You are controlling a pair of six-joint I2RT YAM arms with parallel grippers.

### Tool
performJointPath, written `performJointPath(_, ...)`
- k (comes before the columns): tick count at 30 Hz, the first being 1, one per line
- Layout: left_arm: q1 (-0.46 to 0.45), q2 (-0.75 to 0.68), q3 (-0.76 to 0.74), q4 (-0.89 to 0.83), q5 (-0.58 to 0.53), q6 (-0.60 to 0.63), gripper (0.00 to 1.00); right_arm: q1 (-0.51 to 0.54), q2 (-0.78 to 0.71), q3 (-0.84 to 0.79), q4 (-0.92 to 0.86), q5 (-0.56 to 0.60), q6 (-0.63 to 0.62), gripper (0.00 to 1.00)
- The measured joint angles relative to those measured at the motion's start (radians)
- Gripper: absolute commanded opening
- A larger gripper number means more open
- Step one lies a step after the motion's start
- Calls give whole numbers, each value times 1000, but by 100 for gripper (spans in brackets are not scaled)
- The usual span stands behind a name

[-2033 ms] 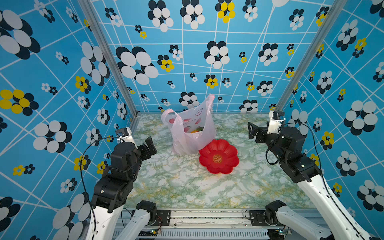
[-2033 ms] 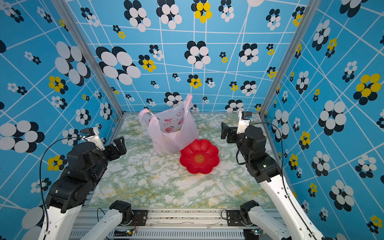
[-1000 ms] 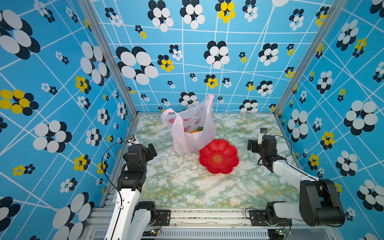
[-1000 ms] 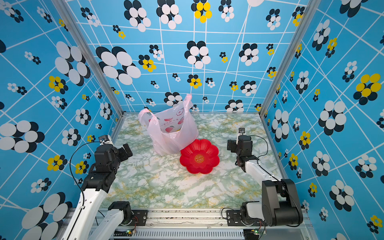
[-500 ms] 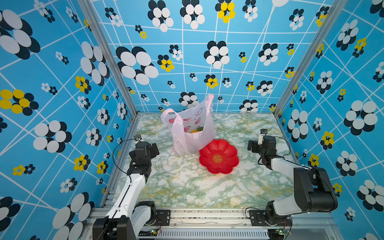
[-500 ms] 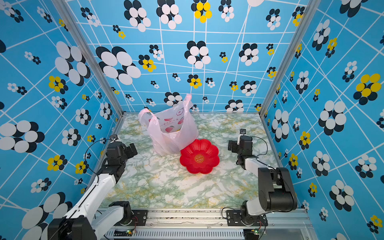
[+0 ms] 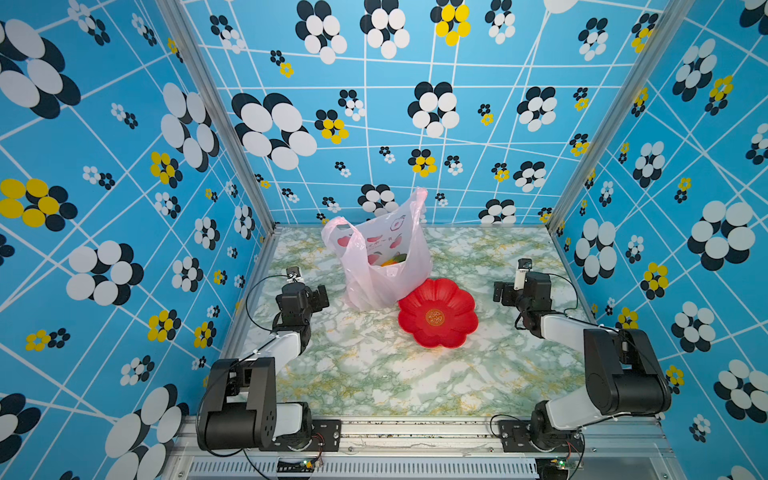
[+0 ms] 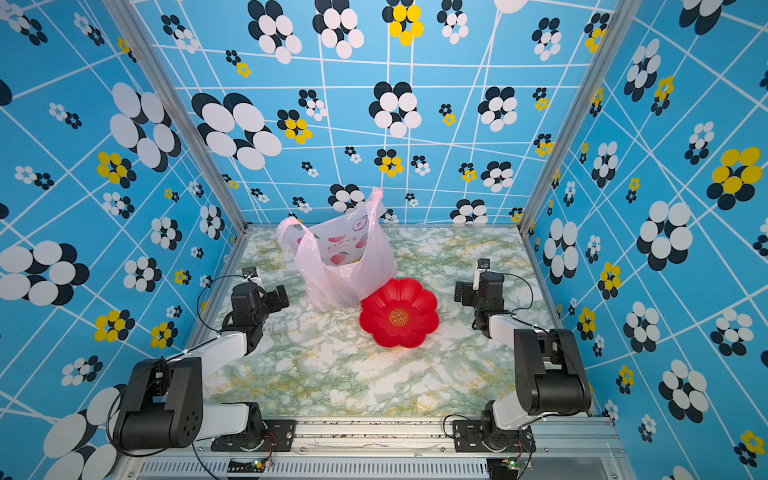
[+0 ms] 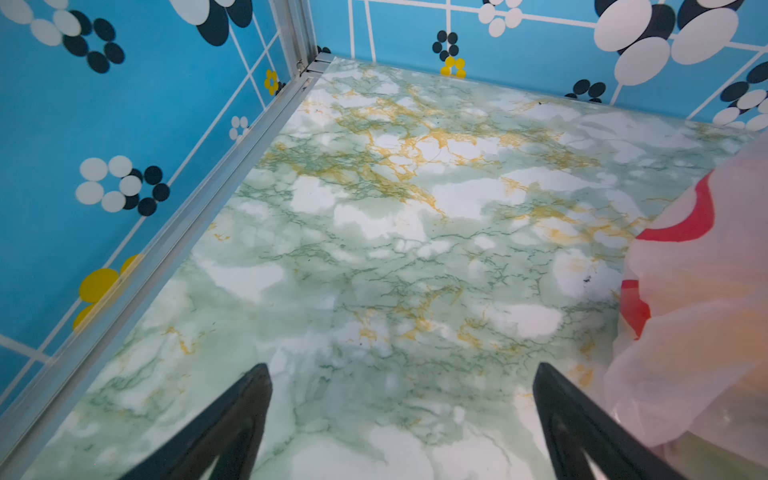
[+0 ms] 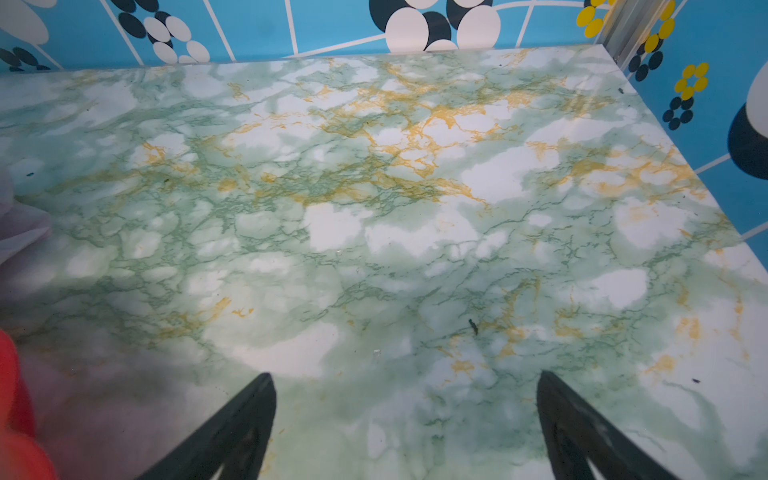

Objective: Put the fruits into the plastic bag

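Observation:
The pale pink plastic bag [image 7: 384, 274] [image 8: 345, 274] stands upright at the back middle of the marble table, its mouth open. Fruits [image 7: 390, 261] show inside it as a yellow, green and red patch; no fruit lies outside it. My left gripper [image 7: 321, 294] [image 8: 281, 297] is still moving above the table, left of the bag, open and holding nothing. In the left wrist view its fingers [image 9: 249, 399] spread wide over bare marble, with the bag [image 9: 698, 316] close beside one. My right gripper [image 7: 501, 293] [image 8: 462, 291] is open too, right of the dish, with only marble between its fingers [image 10: 257, 407].
A red flower-shaped dish [image 7: 436, 318] [image 8: 399, 312] with nothing in it lies against the bag's front right. Blue flowered walls close in the table on three sides. The arm bases [image 7: 237, 399] [image 7: 619, 374] sit folded at the front rail.
Both arms have come down from raised poses and folded back toward the front rail, their grippers now lower, near the table's sides. Bag and dish have not moved.

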Motion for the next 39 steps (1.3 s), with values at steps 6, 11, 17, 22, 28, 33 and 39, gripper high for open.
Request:
performJointPath(6, 0, 85, 0, 92, 62, 20, 99, 0, 14, 5, 11, -15, -7, 99)
performJointPath(11, 0, 95, 0, 146, 130, 45, 99, 0, 31, 18, 10, -21, -12, 99)
performJointPath(17, 0, 114, -32, 238, 220, 72, 99, 0, 41, 34, 7, -23, -12, 99)
performJointPath(22, 0, 137, -95, 337, 248, 76, 99, -4, 41, 37, 2, -27, -12, 99)
performJointPath(28, 1, 162, -114, 388, 252, 78, 99, -4, 41, 37, 1, -30, -12, 99)
performJointPath(33, -5, 162, -112, 397, 235, 82, 99, -4, 37, 12, 35, -33, -15, 99)
performJointPath(39, -15, 162, -111, 394, 213, 94, 99, -9, 3, -68, 109, -33, -14, 99)
